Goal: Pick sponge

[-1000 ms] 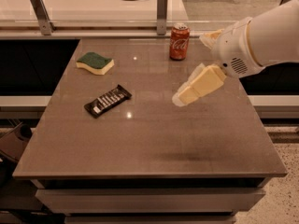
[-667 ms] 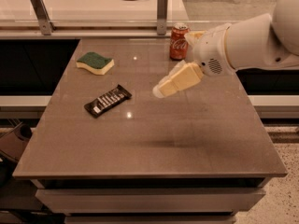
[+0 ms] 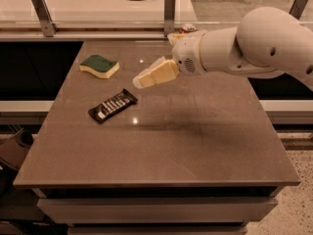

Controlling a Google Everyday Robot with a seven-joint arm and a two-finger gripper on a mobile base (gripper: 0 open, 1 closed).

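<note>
The grey bench (image 3: 195, 141) fills the view. The white arm (image 3: 254, 48) reaches in from the right, stretched nearly level over the far half, its wrist turned left. The gripper (image 3: 142, 81) hangs above the bench, pointing left and slightly down. It is open, and it holds nothing. The sponge (image 3: 100, 65) lies at the far left, green side up, near the gripper but apart. The black candy bar wrapper (image 3: 113, 105) sits nearer. A second ago the gripper was further right — it has swung toward the sponge, which has not moved.
</note>
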